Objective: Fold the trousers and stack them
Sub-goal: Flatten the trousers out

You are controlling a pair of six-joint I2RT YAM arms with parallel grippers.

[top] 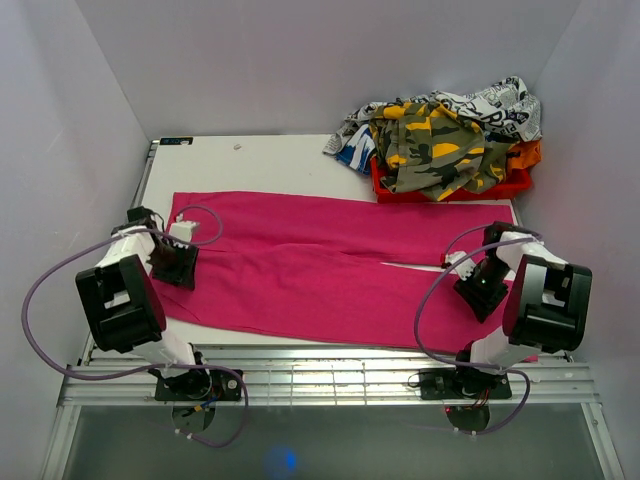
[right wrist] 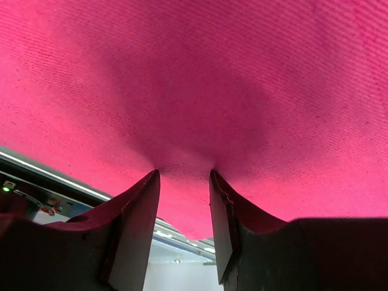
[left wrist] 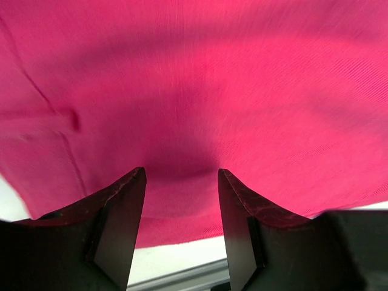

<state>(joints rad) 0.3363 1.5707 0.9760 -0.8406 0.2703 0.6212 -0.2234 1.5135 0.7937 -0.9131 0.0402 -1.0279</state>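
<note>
Magenta trousers [top: 320, 265] lie spread flat across the white counter [top: 250, 160], waist end by the left hand [top: 172, 262], leg ends by the right hand [top: 487, 287]. No fold shows yet and nothing is stacked, so I judge the whole job still lies ahead. Each hand is low over the cloth, released, fingers parted, nothing pinched between them. Other clothes [top: 440, 135] are heaped on a red tray [top: 450, 190] at the far right corner

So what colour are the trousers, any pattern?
Plain hot pink, no pattern; the trousers show best in the top external view.
</note>
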